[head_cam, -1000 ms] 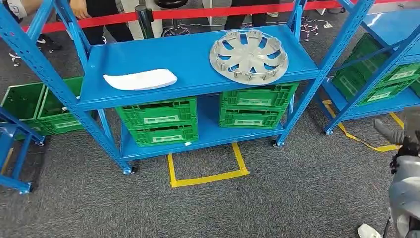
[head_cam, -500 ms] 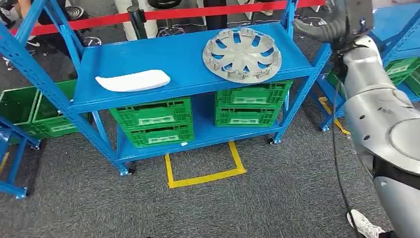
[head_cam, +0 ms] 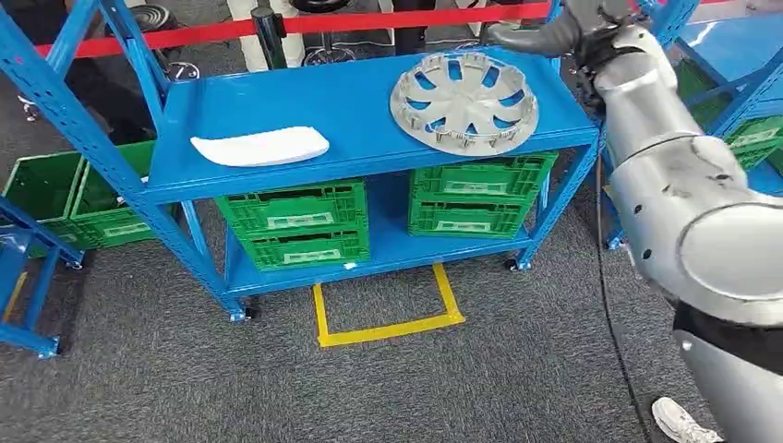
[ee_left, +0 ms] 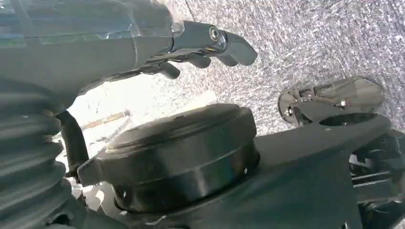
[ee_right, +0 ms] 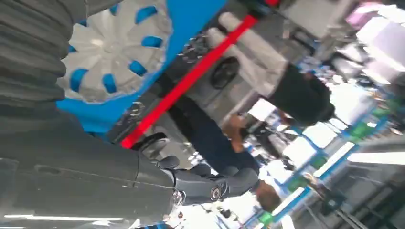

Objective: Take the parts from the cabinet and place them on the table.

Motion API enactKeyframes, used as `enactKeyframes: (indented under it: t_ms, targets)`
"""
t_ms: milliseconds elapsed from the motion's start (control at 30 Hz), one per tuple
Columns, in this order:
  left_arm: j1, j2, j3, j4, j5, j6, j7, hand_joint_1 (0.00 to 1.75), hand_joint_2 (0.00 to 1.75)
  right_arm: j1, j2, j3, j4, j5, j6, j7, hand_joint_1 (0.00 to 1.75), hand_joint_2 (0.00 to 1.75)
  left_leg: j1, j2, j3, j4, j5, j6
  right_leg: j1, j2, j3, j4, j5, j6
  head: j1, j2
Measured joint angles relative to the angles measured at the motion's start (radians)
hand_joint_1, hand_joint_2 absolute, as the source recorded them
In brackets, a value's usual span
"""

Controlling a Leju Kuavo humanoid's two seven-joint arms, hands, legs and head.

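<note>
1. Blue cabinet [head_cam: 277, 111] top shelf holds silver hubcap [head_cam: 464, 101] toward the right end and white part [head_cam: 260, 147] toward the left, well apart
2. Lower shelf: green crates [head_cam: 295, 226] stacked in pairs, contents not visible; more green crates on neighbouring racks
3. Right wrist view adds people standing behind the red barrier tape [ee_right: 191, 78]; left wrist view looks at grey carpet [ee_left: 310, 43]
4. Right hand [head_cam: 545, 35] raised past the far right corner of the shelf, near the hubcap, not touching it, fingers loose, nothing held
5. Left hand [ee_left: 210, 45] over the carpet, fingers apart, nothing held
</note>
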Motion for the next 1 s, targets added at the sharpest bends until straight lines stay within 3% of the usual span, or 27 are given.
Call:
enactKeyframes:
  t_ms: [33,67,233,333,467,600,933,967,1000]
  targets:
    - [0.000,-0.001,0.000,0.000,0.004,0.005,0.000,0.00,1.75,0.021,0.020,0.038,0.000,0.000,-0.073,0.031,0.00,1.75,0.000,0.000,0.000,0.000,0.000,0.000,0.000,0.000,0.000,0.000,0.000,0.000,0.000,0.000]
    - [0.000,-0.001,0.000,0.000,0.009,0.005,0.000,0.00,0.00,0.039,0.034,0.065,0.000,0.000,-0.135,0.058,0.00,1.75,0.000,0.000,0.000,0.000,0.000,0.000,0.000,-0.001,0.000,0.000,0.000,0.000,0.000,0.000]
    - [0.003,-0.001,0.000,0.000,0.016,0.008,0.009,0.00,0.00,0.098,0.078,0.211,-0.001,0.000,-0.357,0.151,0.00,1.75,0.001,-0.007,-0.001,0.000,0.001,-0.001,0.000,-0.005,0.000,0.000,-0.001,0.000,0.000,0.000]
    - [0.005,-0.001,0.000,0.001,0.017,0.008,0.016,0.00,0.00,0.125,0.078,0.274,-0.002,0.000,-0.411,0.169,0.00,1.75,0.001,-0.010,-0.001,0.000,0.001,-0.001,0.000,-0.006,0.000,0.000,-0.001,-0.001,0.000,0.000]
    - [0.006,-0.001,0.000,0.003,0.019,0.008,0.022,0.00,0.00,0.181,0.074,0.338,-0.010,-0.001,-0.541,0.165,0.00,1.75,0.000,-0.018,-0.001,0.000,0.001,-0.001,0.000,-0.009,0.001,0.000,-0.002,0.000,0.000,0.000]
    - [0.007,-0.001,0.000,0.003,0.020,0.011,0.030,0.00,0.00,0.250,0.057,0.340,-0.010,-0.001,-0.662,0.090,0.00,1.75,0.000,-0.026,-0.001,0.001,0.001,-0.001,0.000,-0.015,0.002,-0.001,-0.003,0.000,0.000,0.000]
    - [0.013,-0.001,0.000,0.004,0.034,0.023,0.031,0.00,0.00,0.317,-0.006,0.263,-0.018,-0.002,-0.601,0.059,0.00,1.75,0.000,-0.032,-0.003,0.001,0.001,-0.001,0.000,-0.020,0.002,-0.001,-0.004,0.000,0.000,0.000]
    - [0.013,-0.001,0.000,0.005,0.034,0.023,0.031,0.00,0.00,0.324,-0.012,0.255,-0.018,-0.002,-0.599,0.059,0.00,0.00,0.000,-0.032,-0.003,0.001,0.001,-0.001,0.000,-0.020,0.002,-0.001,-0.004,0.000,0.000,0.000]
    - [0.013,-0.001,0.000,0.005,0.034,0.023,0.031,0.00,0.00,0.328,-0.017,0.248,-0.018,-0.002,-0.597,0.059,0.00,0.00,0.000,-0.032,-0.003,0.001,0.001,-0.001,0.000,-0.020,0.002,-0.001,-0.004,0.000,0.000,0.000]
